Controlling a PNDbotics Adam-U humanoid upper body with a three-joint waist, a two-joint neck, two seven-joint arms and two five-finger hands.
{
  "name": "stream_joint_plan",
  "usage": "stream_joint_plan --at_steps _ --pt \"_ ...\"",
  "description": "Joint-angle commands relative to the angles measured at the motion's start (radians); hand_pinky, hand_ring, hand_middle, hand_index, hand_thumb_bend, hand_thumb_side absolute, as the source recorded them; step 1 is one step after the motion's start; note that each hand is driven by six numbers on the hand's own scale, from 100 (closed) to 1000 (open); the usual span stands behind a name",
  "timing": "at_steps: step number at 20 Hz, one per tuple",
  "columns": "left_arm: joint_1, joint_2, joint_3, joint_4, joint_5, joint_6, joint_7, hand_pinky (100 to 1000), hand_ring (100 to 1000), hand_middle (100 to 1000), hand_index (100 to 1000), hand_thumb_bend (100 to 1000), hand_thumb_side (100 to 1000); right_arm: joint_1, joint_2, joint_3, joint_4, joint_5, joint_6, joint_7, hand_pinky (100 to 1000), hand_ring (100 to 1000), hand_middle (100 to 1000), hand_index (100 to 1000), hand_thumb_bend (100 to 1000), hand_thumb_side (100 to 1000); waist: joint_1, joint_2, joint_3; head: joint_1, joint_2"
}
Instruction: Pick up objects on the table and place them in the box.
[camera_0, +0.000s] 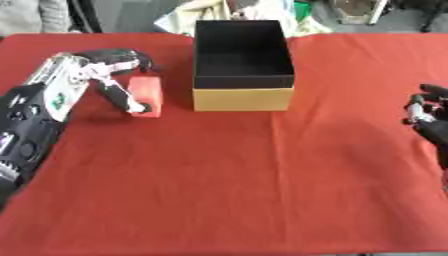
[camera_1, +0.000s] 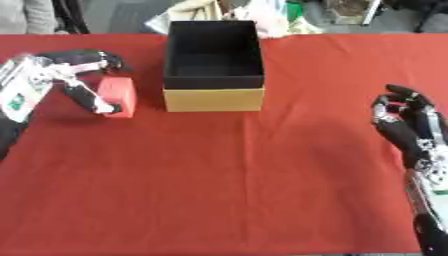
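A red block (camera_0: 149, 93) lies on the red tablecloth just left of the box. My left hand (camera_0: 109, 75) is around it: the thumb reaches down its near side and the fingers curl over its far top, so the hand is shut on the block. The box (camera_0: 242, 98) has tan walls and a black inside, stands at the table's middle back, and nothing shows in it. At the right edge my right hand (camera_1: 398, 122) rests idle, fingers up and relaxed, holding nothing.
The red cloth (camera_0: 227, 180) covers the whole table. Beyond the far edge lie bags and clutter (camera_0: 236, 10), and a person's sleeve shows at the far left corner.
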Motion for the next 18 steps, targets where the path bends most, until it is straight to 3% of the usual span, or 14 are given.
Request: stream_joint_plan --at_steps 1,3,5,12,18 --pt "-0.023 0.019 0.014 -0.012 -0.010 0.005 0.018 739 734 560 818 156 259 -0.008 -0.023 -0.004 -0.010 0.003 -0.002 0.002 511 625 608 751 100 100 -0.002 -0.014 0.000 0.002 -0.009" --pt "-0.023 0.024 0.017 -0.025 -0.003 0.014 0.031 739 719 536 811 184 221 -0.007 -0.022 -0.005 -0.009 0.003 -0.002 0.002 511 625 608 751 100 100 -0.002 -0.014 0.001 0.002 -0.008" --pt "-0.026 0.031 0.022 -0.047 0.006 0.024 0.047 734 678 490 790 117 216 -0.007 -0.022 -0.005 -0.009 0.003 -0.002 0.002 511 625 608 751 100 100 -0.002 -0.014 0.003 0.002 -0.008" --pt "-0.067 0.060 0.036 -0.157 0.070 0.068 0.101 733 664 482 783 100 203 -0.005 -0.024 -0.005 -0.007 0.004 -0.002 0.003 511 625 608 751 100 100 -0.001 -0.017 0.004 0.003 -0.008" --pt "-0.136 0.017 0.042 -0.192 0.061 0.089 0.197 736 664 488 777 100 190 -0.014 -0.022 0.007 -0.005 0.006 0.000 0.016 511 626 608 750 100 100 0.004 -0.014 -0.011 0.020 -0.019"
